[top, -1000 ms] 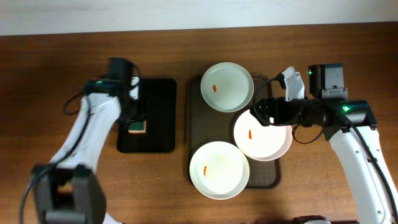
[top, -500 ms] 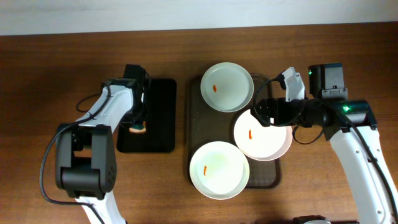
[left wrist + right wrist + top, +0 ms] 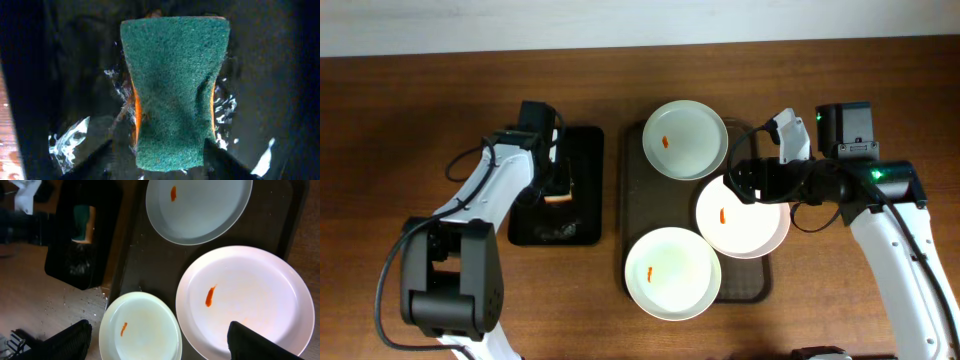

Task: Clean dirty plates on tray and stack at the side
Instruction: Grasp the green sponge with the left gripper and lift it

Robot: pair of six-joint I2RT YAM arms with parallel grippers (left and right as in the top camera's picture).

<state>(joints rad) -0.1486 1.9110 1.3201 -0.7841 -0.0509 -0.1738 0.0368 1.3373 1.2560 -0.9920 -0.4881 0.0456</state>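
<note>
Three white plates, each with an orange smear, lie on the brown tray [image 3: 635, 215]: a far plate [image 3: 685, 138], a right plate [image 3: 745, 220] and a near plate [image 3: 672, 272]. My right gripper [image 3: 738, 185] is open and empty, hovering over the right plate's back edge. In the right wrist view its fingers [image 3: 160, 342] spread above the right plate [image 3: 245, 300] and the near plate [image 3: 140, 330]; the far plate [image 3: 199, 207] is beyond. My left gripper [image 3: 555, 185] is shut on a green and orange sponge [image 3: 172, 90], pinching one end, over the black tray [image 3: 582, 160].
The black tray [image 3: 280, 75] has water droplets and a wet patch [image 3: 555, 232] on it. It stands left of the brown tray [image 3: 150, 265]. Water drops speckle the wooden table [image 3: 65, 315] beside it. The table's back edge meets a white wall.
My left gripper has moved the sponge toward the far right of the black tray, leaving a wet patch where it was. The right arm and the plates have not moved.
</note>
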